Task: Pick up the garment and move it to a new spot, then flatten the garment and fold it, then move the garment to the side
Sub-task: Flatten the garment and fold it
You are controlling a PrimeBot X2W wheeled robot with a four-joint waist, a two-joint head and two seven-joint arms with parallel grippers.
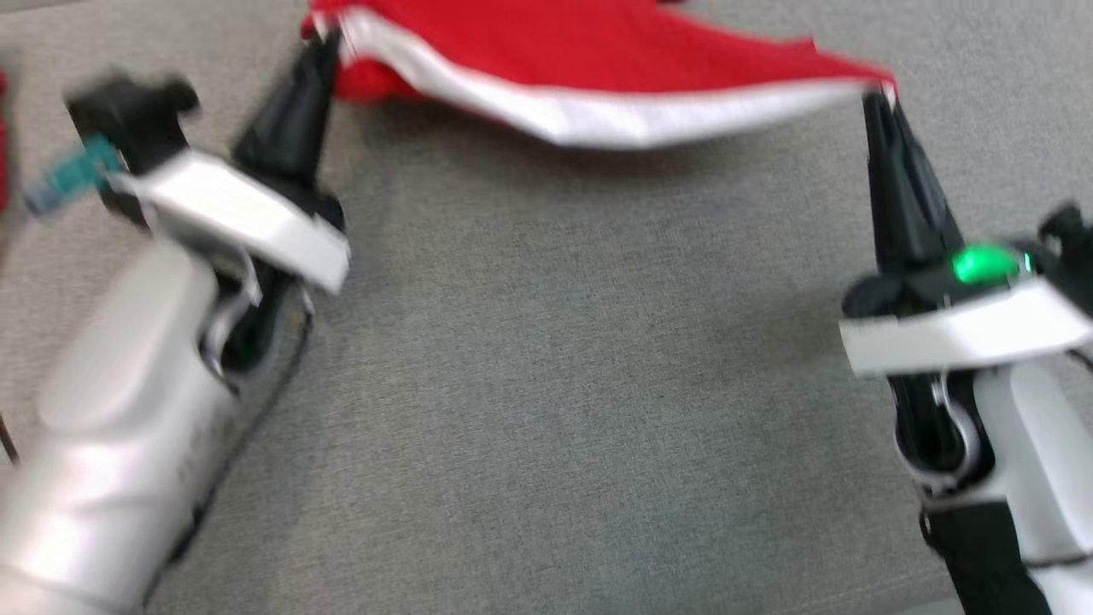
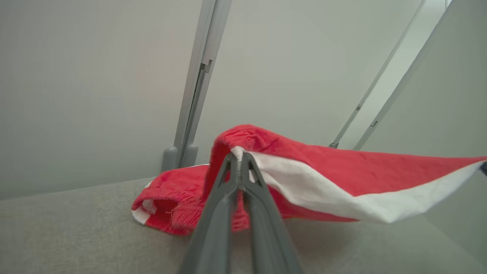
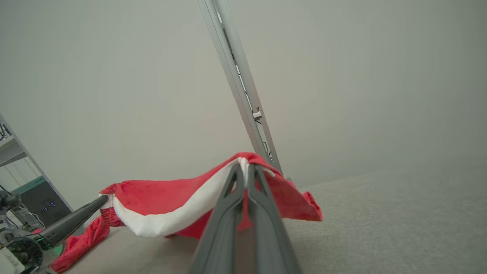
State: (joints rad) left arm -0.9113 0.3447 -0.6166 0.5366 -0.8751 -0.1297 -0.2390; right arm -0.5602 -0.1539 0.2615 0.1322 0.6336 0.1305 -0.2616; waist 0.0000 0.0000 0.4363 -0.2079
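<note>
The garment (image 1: 598, 60) is red cloth with a broad white band along one edge, stretched in the air between my two grippers over the grey surface. My left gripper (image 1: 324, 38) is shut on its left corner. My right gripper (image 1: 879, 90) is shut on its right corner. In the left wrist view the left gripper (image 2: 239, 155) pinches the white-edged fold of the garment (image 2: 327, 171), whose gathered end rests on the surface. Over in the right wrist view the right gripper (image 3: 245, 164) pinches the garment (image 3: 163, 201), which sags toward the other arm's finger (image 3: 76, 220).
A grey fabric-covered table (image 1: 546, 384) spreads under both arms. Pale wall panels with a metal upright (image 2: 198, 83) stand close behind the garment. A second metal upright (image 3: 243, 95) leans behind it in the right wrist view. Dark equipment (image 3: 38, 205) stands at the far left there.
</note>
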